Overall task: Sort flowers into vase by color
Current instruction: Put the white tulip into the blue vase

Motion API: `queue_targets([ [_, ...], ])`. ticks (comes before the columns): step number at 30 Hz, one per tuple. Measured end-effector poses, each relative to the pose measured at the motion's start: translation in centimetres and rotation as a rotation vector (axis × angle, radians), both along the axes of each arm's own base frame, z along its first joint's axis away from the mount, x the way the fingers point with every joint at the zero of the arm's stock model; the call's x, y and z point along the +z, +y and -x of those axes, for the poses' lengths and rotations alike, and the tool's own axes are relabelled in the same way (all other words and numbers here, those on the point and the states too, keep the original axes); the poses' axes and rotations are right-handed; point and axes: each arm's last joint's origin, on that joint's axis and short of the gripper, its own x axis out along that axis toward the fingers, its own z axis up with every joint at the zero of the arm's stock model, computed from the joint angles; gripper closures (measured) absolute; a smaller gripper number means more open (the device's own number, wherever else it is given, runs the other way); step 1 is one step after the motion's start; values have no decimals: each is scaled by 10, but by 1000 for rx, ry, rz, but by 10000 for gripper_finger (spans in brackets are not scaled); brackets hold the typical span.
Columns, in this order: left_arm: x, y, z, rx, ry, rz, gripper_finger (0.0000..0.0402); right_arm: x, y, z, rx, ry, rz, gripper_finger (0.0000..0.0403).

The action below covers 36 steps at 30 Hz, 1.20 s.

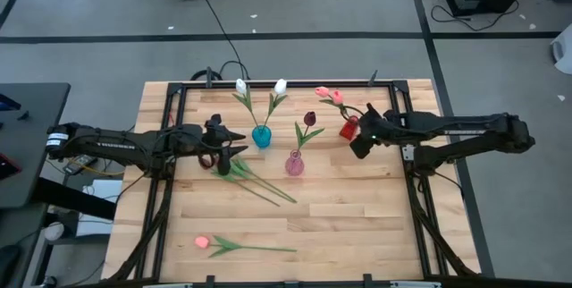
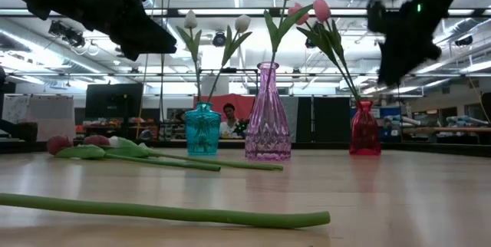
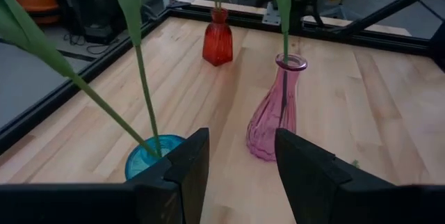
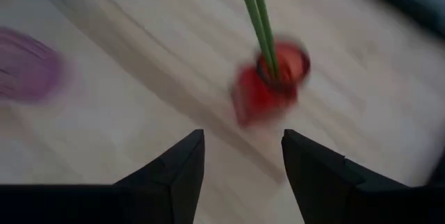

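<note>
The left gripper [image 1: 234, 145] hangs with its fingers apart and empty, just at nine o'clock of the blue vase [image 1: 261, 136], which already holds two white tulips [image 1: 280, 86]. Under it, at about six o'clock, three loose flowers [image 1: 259, 179] lie on the table [image 1: 357, 216], and a pink tulip [image 1: 203, 243] lies alone near the front edge. The pink vase [image 1: 294, 165] holds one maroon tulip [image 1: 310, 119]; the red vase [image 1: 349, 129] holds two pink ones. The right gripper [image 1: 360, 141] hovers at five o'clock of the red vase, fingers spread, holding nothing. I'd say five are sorted and four are left
</note>
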Motion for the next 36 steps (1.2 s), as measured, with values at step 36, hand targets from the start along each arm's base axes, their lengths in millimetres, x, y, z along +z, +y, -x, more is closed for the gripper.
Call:
queue_targets([
  [36, 0, -7, 0, -194, -11, 151, 232, -91, 184, -153, 410, -356, 129, 202],
])
